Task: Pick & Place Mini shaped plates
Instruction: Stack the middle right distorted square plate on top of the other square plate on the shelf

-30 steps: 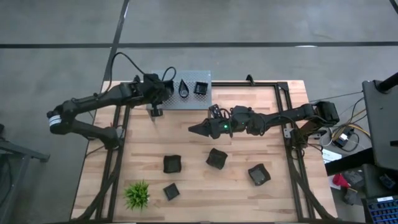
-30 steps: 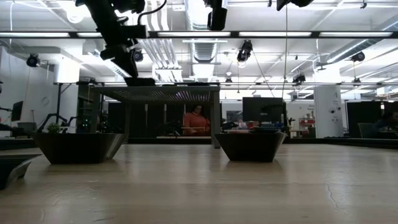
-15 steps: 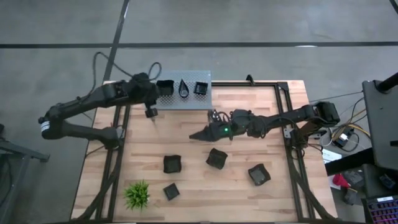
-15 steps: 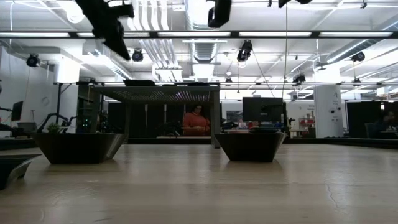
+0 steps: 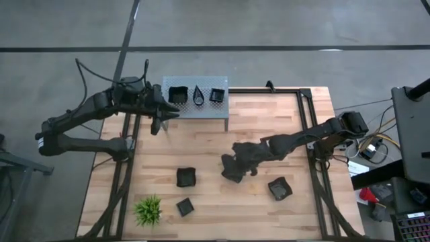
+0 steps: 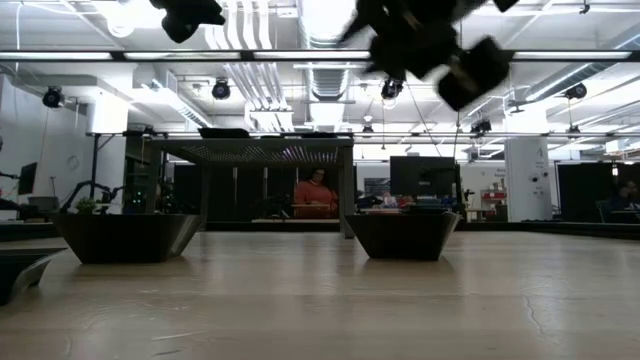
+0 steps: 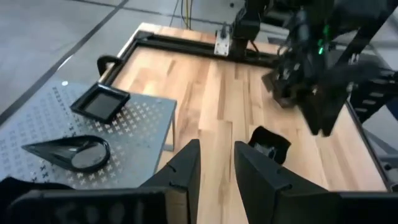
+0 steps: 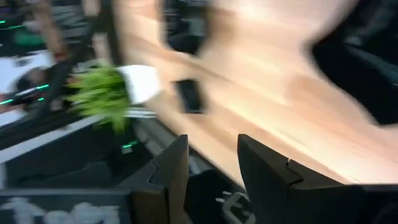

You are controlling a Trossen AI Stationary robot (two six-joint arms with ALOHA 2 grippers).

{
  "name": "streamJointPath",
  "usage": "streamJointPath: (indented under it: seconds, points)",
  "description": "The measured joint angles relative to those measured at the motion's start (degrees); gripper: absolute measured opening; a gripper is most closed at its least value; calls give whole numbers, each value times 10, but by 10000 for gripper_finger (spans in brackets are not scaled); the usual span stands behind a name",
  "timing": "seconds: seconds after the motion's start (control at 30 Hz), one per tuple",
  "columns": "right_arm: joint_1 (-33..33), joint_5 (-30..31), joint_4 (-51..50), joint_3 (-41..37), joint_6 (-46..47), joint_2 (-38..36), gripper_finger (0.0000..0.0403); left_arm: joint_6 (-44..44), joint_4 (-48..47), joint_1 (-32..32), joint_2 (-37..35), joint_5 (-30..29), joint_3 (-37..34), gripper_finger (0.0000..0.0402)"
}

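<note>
Pale wooden planks form the table (image 5: 269, 128), at whose far edge a perforated grey shelf (image 5: 201, 107) carries three mini shaped plates (image 5: 177, 95). Four more are spread over the wood, one (image 5: 230, 169) lying directly beneath the right hand (image 5: 232, 163), whose fingers are parted with nothing gripped. Beside the shelf's left end, just clear of the nearest plate, the left hand (image 5: 169, 111) is held part-open and empty.

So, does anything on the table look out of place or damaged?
Nothing stands out. Three plates sit in a row on the grey perforated stand; loose plates and the green plant rest on the wood, none visibly broken.
</note>
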Motion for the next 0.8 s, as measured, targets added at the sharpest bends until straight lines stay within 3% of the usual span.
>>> streamJointPath:
  seconds: [0.7, 0.8]
  points:
    - [38, 7, -227, -1, 45, 0, 128, 2, 3, 0, 2, 2, 0, 90]
    - [38, 29, -246, -1, 64, 0, 125, 1, 3, 0, 2, 2, 0, 90]
